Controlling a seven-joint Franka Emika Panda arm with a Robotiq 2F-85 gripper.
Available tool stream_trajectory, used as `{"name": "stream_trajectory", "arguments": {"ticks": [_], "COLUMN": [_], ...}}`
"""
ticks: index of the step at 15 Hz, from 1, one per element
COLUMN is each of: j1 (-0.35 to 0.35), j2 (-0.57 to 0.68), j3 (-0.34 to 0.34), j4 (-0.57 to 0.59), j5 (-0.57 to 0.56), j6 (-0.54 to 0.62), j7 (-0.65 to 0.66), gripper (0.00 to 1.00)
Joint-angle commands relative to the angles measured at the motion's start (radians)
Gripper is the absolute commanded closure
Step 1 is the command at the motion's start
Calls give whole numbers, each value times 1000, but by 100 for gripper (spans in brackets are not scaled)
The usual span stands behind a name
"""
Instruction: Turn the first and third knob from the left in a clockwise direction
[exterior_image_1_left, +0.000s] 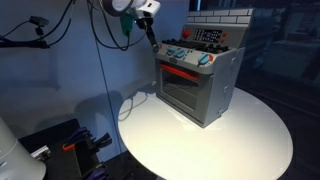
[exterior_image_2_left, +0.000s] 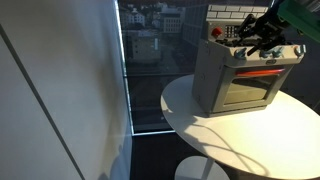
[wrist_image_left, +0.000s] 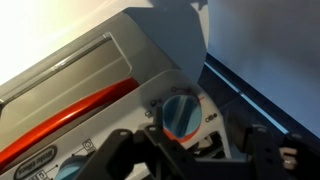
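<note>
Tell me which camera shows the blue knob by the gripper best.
The wrist view: the blue knob sits large and centred, just ahead of the gripper. In an exterior view the knobs are small but visible on the toy oven; in an exterior view the arm hides the panel.

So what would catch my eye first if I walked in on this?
A grey toy oven with a red door handle stands on a round white table in a dim room. The robot arm's pincer reaches down to the oven's top front edge. In the wrist view, a knob with red on it sits just beyond the open fingers.
</note>
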Motion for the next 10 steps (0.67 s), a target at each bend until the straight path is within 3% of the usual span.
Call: {"name": "stream_trajectory", "arguments": {"ticks": [1,4,10], "j1": [12,11,10], "j2": [-1,-3,-6], "j3": [-12,-14,-19], "j4": [9,6,2], "j5": [25,33,75], "j6": [5,6,6], "j7": [5,4,0], "gripper": [38,40,55]}}
